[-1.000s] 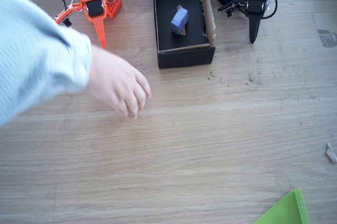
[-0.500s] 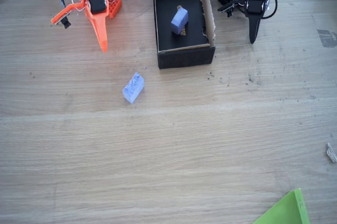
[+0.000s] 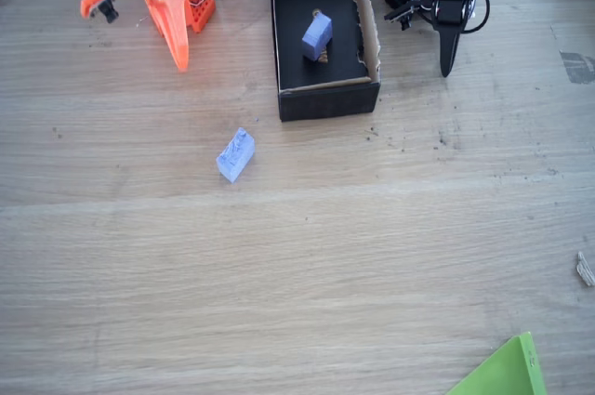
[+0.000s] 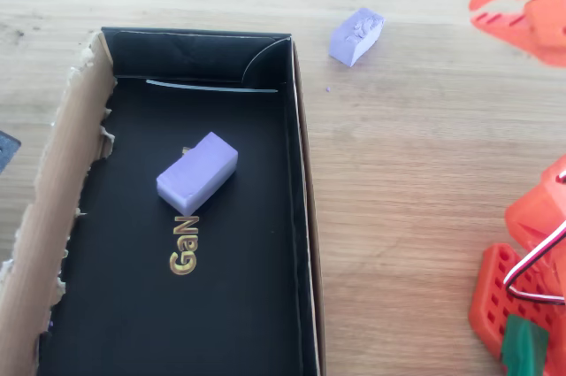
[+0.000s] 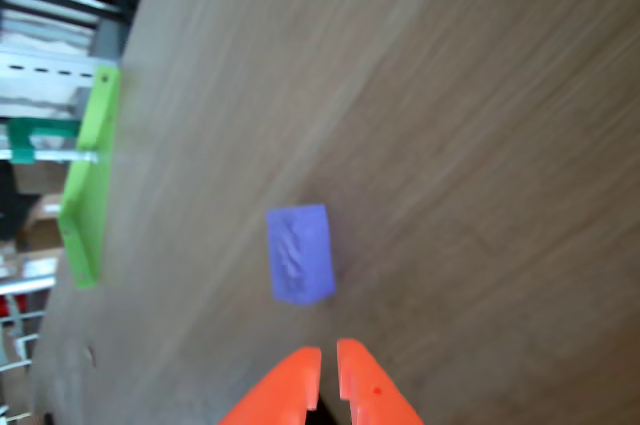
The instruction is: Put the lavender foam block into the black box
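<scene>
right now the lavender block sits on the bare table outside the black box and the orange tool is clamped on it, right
Not quite. The lavender block does lie on the bare table outside the black box, but the orange tool is not clamped on it. The fixed view shows its tips nearly together, short of the block, with wood between them.

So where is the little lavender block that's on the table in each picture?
Overhead view: the lavender foam block lies on the bare table, left of centre, below the black box.
Wrist view: the block is at the top, right of the box.
Fixed view: it lies just above the orange claw.
Shared landmark: the box, in the wrist and overhead views.
</scene>
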{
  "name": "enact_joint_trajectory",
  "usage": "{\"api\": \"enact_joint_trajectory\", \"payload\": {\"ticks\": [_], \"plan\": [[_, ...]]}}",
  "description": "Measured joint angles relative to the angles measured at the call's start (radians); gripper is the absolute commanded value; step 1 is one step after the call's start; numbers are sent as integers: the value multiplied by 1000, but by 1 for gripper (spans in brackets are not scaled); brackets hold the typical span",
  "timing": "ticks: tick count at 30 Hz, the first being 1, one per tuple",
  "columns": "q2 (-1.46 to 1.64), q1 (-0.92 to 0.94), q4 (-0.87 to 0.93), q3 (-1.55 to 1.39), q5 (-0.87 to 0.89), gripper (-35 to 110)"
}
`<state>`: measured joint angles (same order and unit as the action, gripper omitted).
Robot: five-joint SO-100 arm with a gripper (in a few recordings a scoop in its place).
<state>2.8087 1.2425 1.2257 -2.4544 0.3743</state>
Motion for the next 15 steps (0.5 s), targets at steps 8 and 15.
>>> {"api": "enact_joint_trajectory", "payload": {"ticks": [8,15], "plan": [[-403,0,215,492,15,0],[-689,11,337,752,63,0]]}}
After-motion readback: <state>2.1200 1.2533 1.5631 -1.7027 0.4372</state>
